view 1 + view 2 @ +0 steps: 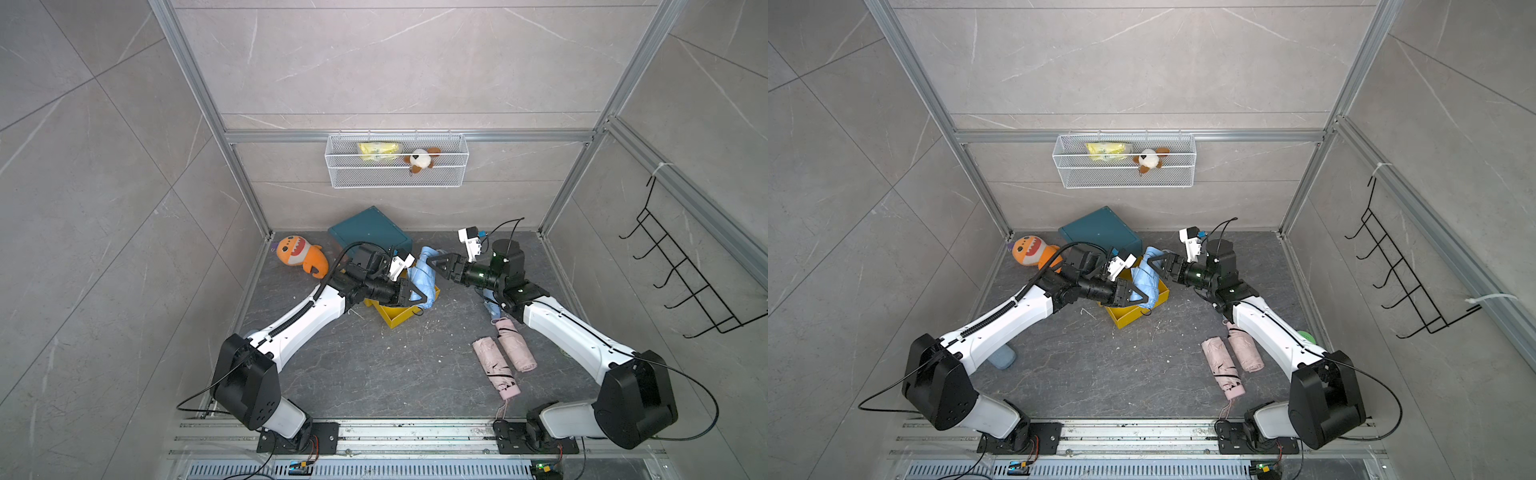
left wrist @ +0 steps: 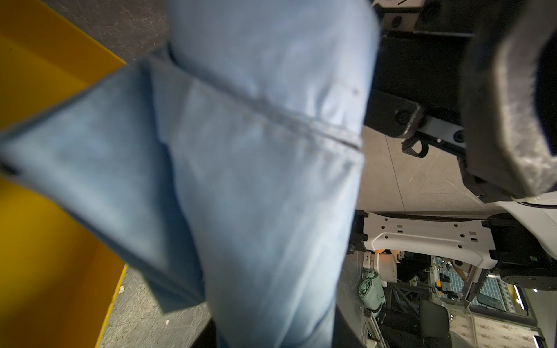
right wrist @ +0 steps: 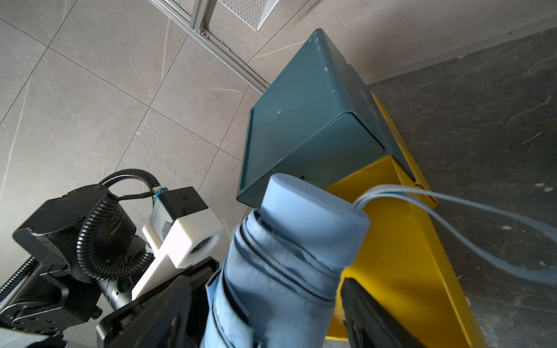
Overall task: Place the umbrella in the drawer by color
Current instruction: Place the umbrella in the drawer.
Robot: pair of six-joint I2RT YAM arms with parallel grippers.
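Pinched shut low on the blue umbrella (image 1: 419, 275) with the left gripper (image 1: 422, 298), bearing its weight. Straddled wide at the handle end by the right gripper (image 1: 431, 260), probably to steady it; contact there unclear. Held tilted over the open yellow drawer (image 1: 399, 318) under the teal cabinet (image 1: 368, 232), 2 pink umbrellas (image 1: 498, 361) side by side.

Dark slab (image 1: 374, 374) — pink umbrellas (image 1: 496, 365), orange plush (image 1: 297, 255), teal cabinet (image 1: 368, 232) on it.

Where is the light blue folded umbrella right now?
In both top views, near the centre, the light blue folded umbrella is tilted over the open yellow drawer, before the teal cabinet, between the left tool and right tool.
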